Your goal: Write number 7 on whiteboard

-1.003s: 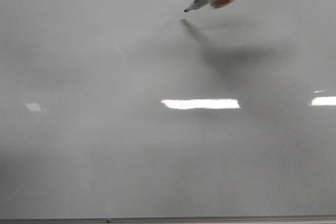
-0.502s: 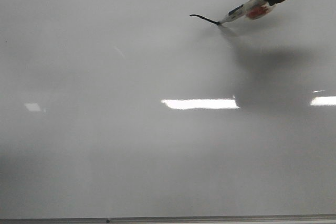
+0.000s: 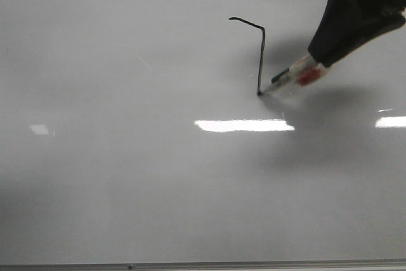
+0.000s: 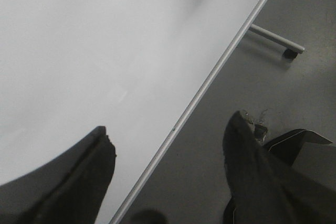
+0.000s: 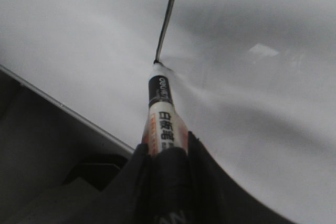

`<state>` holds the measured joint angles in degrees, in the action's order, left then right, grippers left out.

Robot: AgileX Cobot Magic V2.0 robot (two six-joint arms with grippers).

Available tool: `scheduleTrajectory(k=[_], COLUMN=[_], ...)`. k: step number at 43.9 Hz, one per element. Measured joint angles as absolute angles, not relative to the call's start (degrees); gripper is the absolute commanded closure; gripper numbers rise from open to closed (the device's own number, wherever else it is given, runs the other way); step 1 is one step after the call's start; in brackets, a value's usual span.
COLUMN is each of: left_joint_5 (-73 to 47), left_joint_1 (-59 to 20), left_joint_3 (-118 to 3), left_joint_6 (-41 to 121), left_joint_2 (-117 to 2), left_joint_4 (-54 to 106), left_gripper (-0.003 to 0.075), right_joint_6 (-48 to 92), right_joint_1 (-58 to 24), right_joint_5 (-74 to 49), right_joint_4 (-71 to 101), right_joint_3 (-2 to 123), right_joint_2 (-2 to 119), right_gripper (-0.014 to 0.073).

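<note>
One number 7 (image 3: 260, 49) on the whiteboard (image 3: 127, 157); right tool (image 3: 330, 61) clamps one marker (image 3: 295, 79); left tool (image 4: 168, 150) gapes empty.

A thin black number 7 (image 3: 261, 55) is seen on the glossy grey-white whiteboard (image 3: 127, 176); the marker (image 5: 163, 116) is white, banded black and orange-red.

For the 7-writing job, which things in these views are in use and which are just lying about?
In use:
- whiteboard
- number 7, top stroke and downstroke drawn
- marker, tip on the board at the downstroke's end
- right end effector, shut on the marker

Not in use:
- left end effector, open, holding nothing, over the board's edge
- wheeled metal leg on the floor
</note>
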<state>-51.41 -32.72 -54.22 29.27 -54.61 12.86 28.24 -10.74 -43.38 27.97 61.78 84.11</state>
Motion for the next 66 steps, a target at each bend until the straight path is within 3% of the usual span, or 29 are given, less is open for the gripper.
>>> scheduleTrajectory(k=[10,18,30,42,48,62,66], left_joint_5=[-51.3,-52.24,-53.02,-49.03,-48.11,-46.9,-47.02], left_joint_1=[-32.72,-34.65,-42.9,-49.19,-49.83,-49.83,-49.83], left_joint_3=[-54.22,-55.45,-59.69,-64.18,-65.43,-65.55,-65.55], left_joint_6=[31.75,40.84,50.76,54.76,54.99,55.02,55.12], left_joint_2=[-54.61,-55.61,-64.54,-74.73,-77.68,-79.4,-79.4], left_joint_4=[13.17,20.09,29.62,33.59,34.41,36.45,36.69], left_gripper=[0.0273,0.0187,0.0186,0.0195,0.0262,0.0528,0.0589], right_joint_6=[31.62,40.23,53.47,55.35,55.77,55.85,55.85], right_joint_1=[-12.03,-17.33,-23.26,-23.6,-23.6,-23.6,-23.6], right_joint_5=[-43.96,-52.38,-65.74,-68.19,-68.28,-68.28,-68.04], right_joint_4=[27.85,28.48,34.06,35.59,35.59,35.59,35.59], right_joint_3=[61.87,61.76,61.45,61.45,61.45,61.45,61.45], right_joint_2=[80.44,70.43,60.54,59.45,59.45,59.45,59.45], right_gripper=[0.0659,0.0659,0.0659,0.0659,0.0659,0.0657,0.0599])
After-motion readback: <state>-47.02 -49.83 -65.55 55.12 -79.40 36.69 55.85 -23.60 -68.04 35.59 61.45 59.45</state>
